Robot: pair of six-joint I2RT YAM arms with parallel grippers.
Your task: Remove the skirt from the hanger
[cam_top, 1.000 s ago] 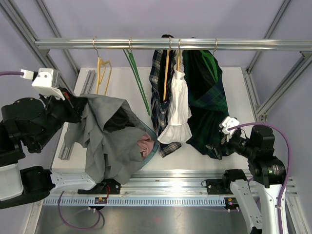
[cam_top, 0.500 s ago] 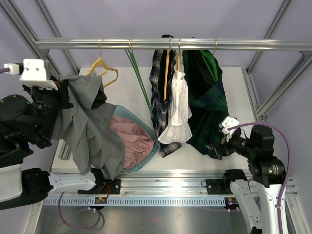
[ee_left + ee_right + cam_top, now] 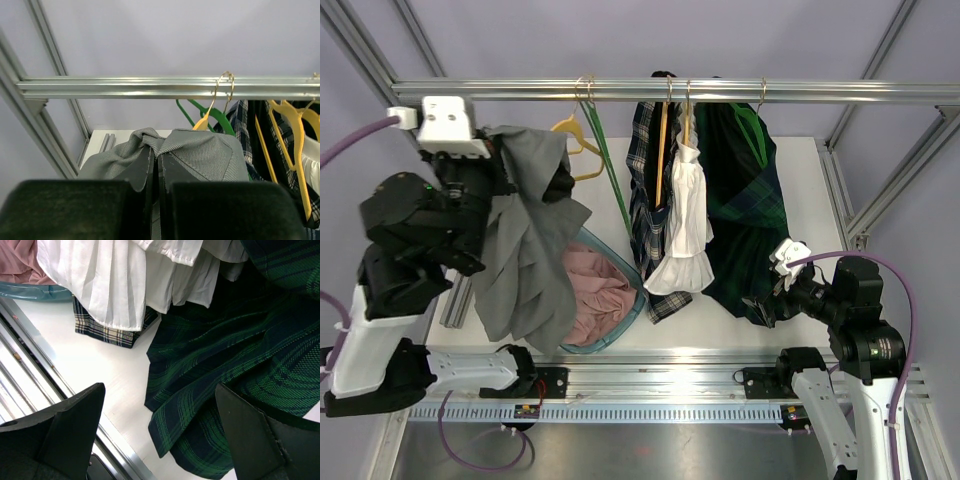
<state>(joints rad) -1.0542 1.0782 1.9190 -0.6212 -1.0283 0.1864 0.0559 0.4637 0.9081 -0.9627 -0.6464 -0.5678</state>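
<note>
Left gripper (image 3: 155, 156), clamped on a fold of the grey pleated skirt (image 3: 525, 250), holds the finely ribbed cloth high by the aluminium rail (image 3: 740, 90), beside a yellow hanger (image 3: 576, 140) that it partly hides. Right gripper (image 3: 157, 390) hangs wide apart beside green tartan (image 3: 225, 340) hanging from the rail.

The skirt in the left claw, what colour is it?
The skirt is grey with fine lines, best seen in the left wrist view.

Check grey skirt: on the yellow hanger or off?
Likely off: grey skirt hangs from the shut left gripper; yellow hanger bare where visible, rest hidden.
</note>
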